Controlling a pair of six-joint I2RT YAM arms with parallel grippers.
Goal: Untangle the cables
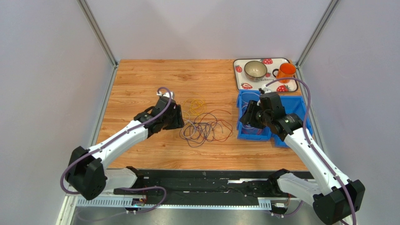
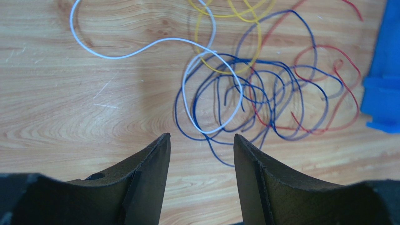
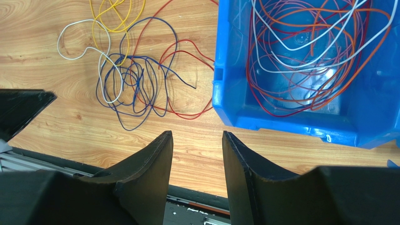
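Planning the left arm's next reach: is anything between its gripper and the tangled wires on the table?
Nothing visible. The open left gripper faces the wires across bare wood of the table; the blue bin sits beyond them, off to one side.

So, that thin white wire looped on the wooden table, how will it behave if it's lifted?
Probably floppy: the thin white wire lies in loose curves, so it should sag. Its loop crosses the dark blue wires, so lifting may drag them along.
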